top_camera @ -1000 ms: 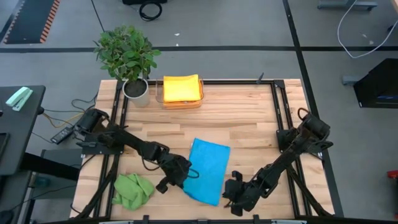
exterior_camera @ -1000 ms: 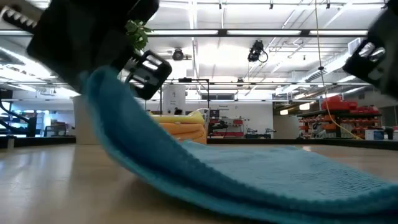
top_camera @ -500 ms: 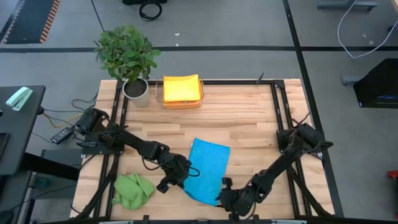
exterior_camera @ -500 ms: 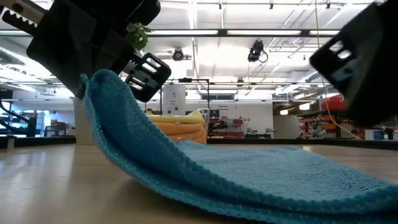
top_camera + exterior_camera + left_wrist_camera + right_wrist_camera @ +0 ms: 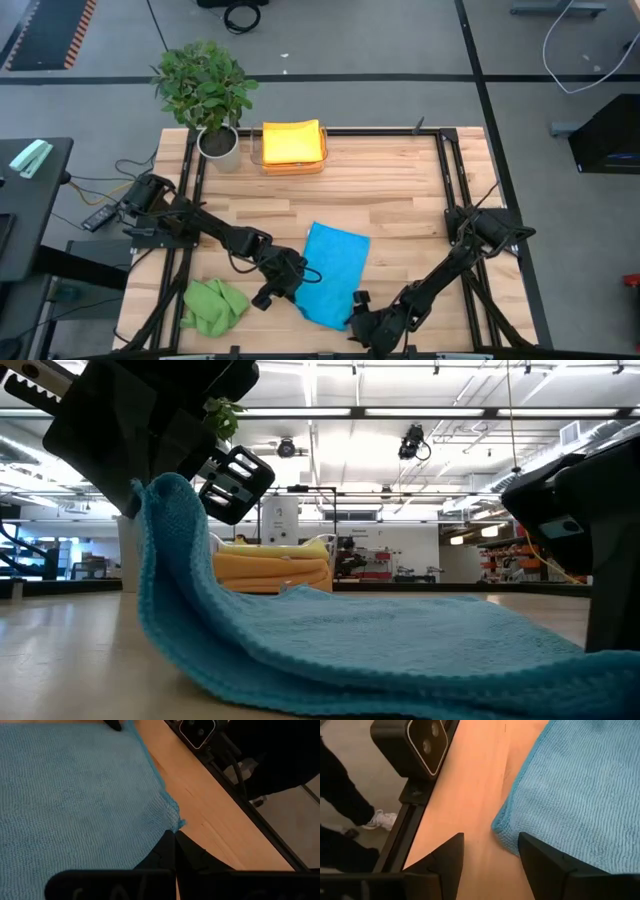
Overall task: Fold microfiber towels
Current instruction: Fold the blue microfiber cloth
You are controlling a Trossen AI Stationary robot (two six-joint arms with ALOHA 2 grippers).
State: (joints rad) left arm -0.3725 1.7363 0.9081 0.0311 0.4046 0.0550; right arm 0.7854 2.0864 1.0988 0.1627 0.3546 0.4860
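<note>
At the far edge of the wooden surface (image 5: 400,190) we see a clear tray (image 5: 293,163) holding a stack of folded orange and yellow towels (image 5: 292,141), with a potted plant (image 5: 205,88) just beside it. A crumpled green towel (image 5: 212,305) lies near the front left corner. Most of the middle and far right of the surface is bare wood.

The blue towel (image 5: 334,272) lies near the front edge, its near corner close to that edge. Our left claw (image 5: 294,283) is clenched on the towel's left edge, lifting it into a raised fold. Our right claw (image 5: 487,857) stands released, its fingers (image 5: 542,860) spread to either side of the near corner, holding nothing.
</note>
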